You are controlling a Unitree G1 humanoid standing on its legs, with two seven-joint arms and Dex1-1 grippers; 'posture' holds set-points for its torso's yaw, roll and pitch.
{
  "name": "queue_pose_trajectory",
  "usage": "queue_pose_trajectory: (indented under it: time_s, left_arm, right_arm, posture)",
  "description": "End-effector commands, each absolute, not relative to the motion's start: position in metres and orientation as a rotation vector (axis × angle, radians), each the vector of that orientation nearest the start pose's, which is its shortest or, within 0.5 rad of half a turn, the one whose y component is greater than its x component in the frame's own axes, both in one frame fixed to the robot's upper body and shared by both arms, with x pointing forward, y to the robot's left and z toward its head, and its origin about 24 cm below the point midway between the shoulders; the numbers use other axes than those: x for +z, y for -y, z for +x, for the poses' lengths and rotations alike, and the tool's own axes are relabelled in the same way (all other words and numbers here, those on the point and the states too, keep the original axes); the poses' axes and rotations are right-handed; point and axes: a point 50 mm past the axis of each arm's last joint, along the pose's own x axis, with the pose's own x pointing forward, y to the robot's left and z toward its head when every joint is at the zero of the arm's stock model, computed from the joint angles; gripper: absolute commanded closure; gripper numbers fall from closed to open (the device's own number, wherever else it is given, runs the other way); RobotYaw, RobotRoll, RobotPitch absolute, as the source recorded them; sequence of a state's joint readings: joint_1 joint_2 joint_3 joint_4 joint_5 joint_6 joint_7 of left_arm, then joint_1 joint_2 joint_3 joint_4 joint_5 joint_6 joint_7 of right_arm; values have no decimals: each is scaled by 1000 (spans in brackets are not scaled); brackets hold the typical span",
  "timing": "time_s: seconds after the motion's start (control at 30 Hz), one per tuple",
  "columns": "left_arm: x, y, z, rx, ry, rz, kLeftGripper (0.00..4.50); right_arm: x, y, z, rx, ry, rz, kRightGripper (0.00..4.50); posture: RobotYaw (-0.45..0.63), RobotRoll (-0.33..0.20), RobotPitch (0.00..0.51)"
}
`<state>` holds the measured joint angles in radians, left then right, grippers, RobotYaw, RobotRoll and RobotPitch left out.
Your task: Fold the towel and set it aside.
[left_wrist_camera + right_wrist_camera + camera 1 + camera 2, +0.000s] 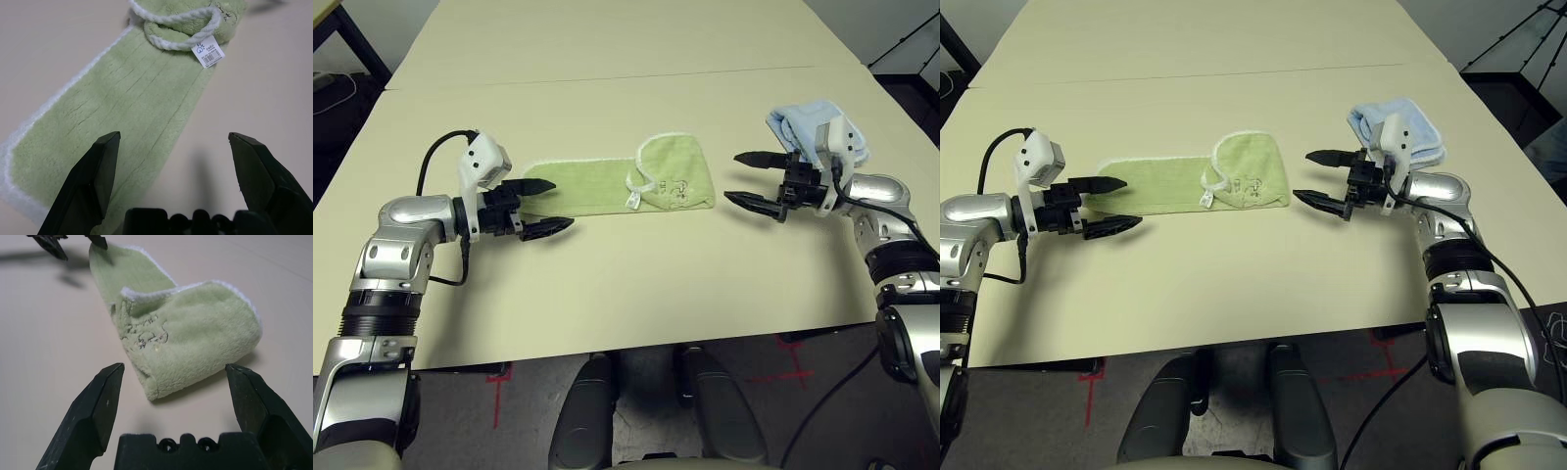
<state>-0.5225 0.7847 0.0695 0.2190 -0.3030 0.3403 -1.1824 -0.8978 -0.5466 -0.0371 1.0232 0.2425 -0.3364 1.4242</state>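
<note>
The light green towel (597,186) lies flat in the middle of the table, stretched left to right. Its right end is folded back over itself, showing the white edging, a small white tag (209,51) and an embroidered motif (146,335). My left gripper (560,204) is open at the towel's left end, one finger over the cloth and the other just off its near edge. A short gap to the right of the folded end, my right gripper (732,177) is open and facing the towel. Neither gripper holds anything.
A folded light blue towel (808,122) lies at the right behind my right wrist. The cream table (626,284) has a seam across its far part. A black cable (435,157) loops from my left wrist.
</note>
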Motion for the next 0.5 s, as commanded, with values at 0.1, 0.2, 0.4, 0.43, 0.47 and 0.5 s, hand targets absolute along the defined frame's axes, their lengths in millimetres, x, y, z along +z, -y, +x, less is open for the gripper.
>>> queue_pose_trajectory:
  time_s: [0.1, 0.2, 0.4, 0.43, 0.47, 0.5]
  left_arm:
    - [172, -256, 301, -890, -175, 294, 0]
    - [171, -261, 304, -791, -179, 298, 0]
    - [180, -274, 313, -647, -217, 323, 0]
    - [182, -276, 314, -628, -218, 328, 0]
    - [184, -280, 316, -597, -232, 320, 0]
    - [186, -283, 317, -579, -242, 313, 0]
  right_arm:
    - [150, 220, 357, 1207, 59, -361, 7]
    - [151, 217, 358, 1215, 67, -349, 7]
    - [152, 211, 359, 1251, 77, -353, 7]
    - [152, 210, 359, 1251, 80, -352, 7]
    - [153, 209, 359, 1252, 83, -352, 7]
    - [153, 209, 359, 1253, 84, -351, 7]
  posture:
    - [80, 0, 195]
    - [84, 0, 198]
    - [88, 0, 198]
    - [88, 0, 198]
    - [88, 0, 198]
    - [88, 0, 197]
